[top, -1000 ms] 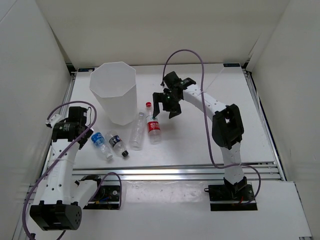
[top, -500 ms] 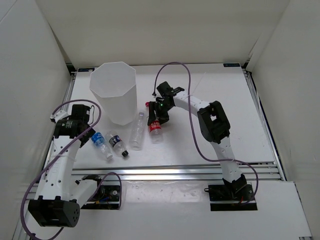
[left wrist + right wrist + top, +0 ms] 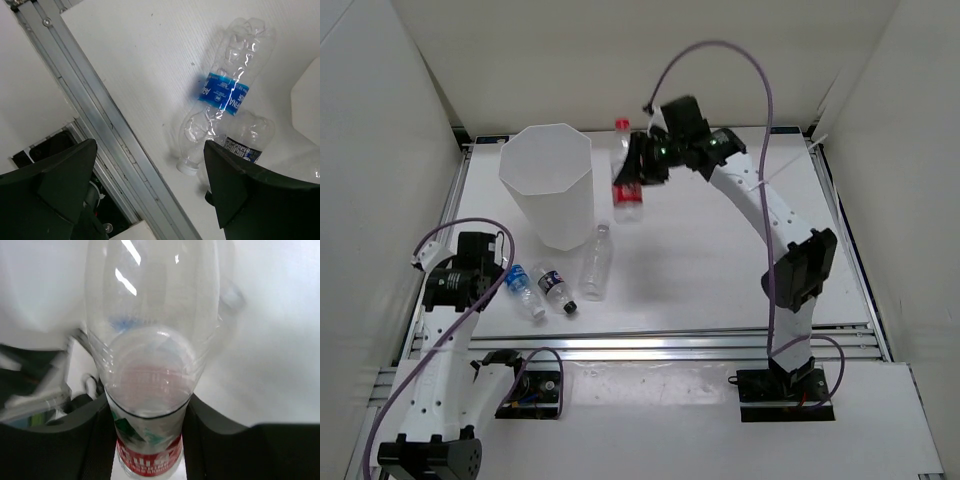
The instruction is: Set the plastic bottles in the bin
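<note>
My right gripper is shut on the red-capped, red-labelled bottle and holds it in the air just right of the bin's rim, cap pointing away. In the right wrist view this bottle fills the gap between the dark fingers. The tall white faceted bin stands at the back left. In front of it lie three bottles: blue-labelled, black-capped and unlabelled. My left gripper hangs open just left of the blue-labelled bottle and the dark-labelled bottle, holding nothing.
An aluminium rail runs along the table's left edge beside the left gripper. Another rail crosses the near edge. White walls close the table in on three sides. A purple cable arcs above the right arm.
The right gripper shut on the red-labelled bottle and lifted it off the table, up and back beside the bin's rim. The left gripper shifted slightly toward the near edge.
</note>
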